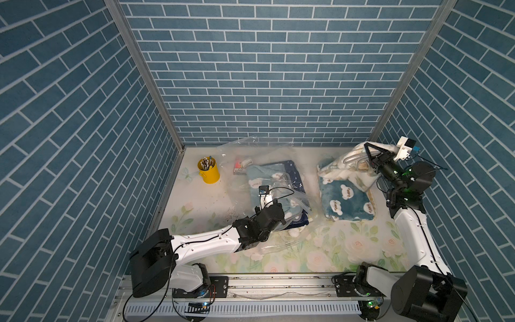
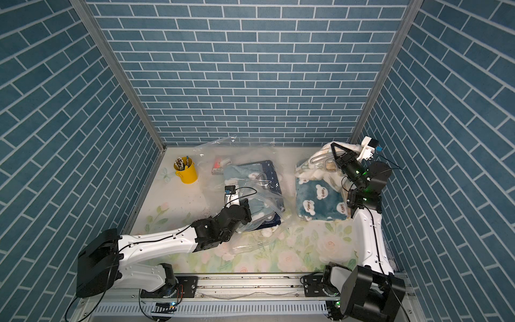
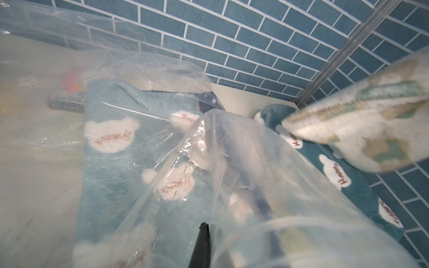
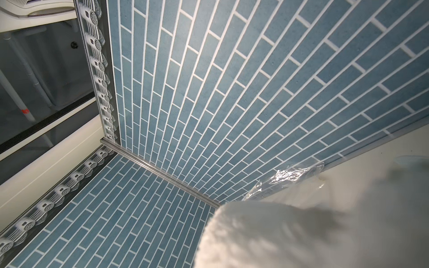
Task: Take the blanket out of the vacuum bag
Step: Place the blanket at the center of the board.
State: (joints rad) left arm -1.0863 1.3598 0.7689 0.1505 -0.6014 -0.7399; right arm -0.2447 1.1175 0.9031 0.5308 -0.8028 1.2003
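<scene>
Vacuum bag: the vacuum bag [image 1: 239, 157] lies crumpled across the middle of the counter [image 1: 312, 251], reaching the back edge, with what looks like its open mouth towards the front edge.
Blanket in bag: a folded light-blue blanket [image 1: 259, 174] with white cloud patches sits inside, under the film.
Blanket out: a cream blanket [image 1: 341, 164] hangs lifted at the back right corner, apparently clear of the bag, above a teal blanket [image 1: 345, 200] that lies flat on the counter.
Right hand: the right hand [image 1: 367, 147] is clamped on the cream blanket's upper fold.
Left hand: the left hand [image 3: 216, 134] is closed at the bag's near end. Film tents up over it, so it seems to be pinching the plastic, just above the light-blue blanket.
Handling, blankets: probably soft, light and floppy fleece, likely to sag and drag. Best taken by a thick fold or a corner.
Handling, bag: thin, slick, crinkly film that would probably ride along with the blanket unless held back at the mouth.
Judgement: the light-blue blanket remains to be pulled out.
</scene>
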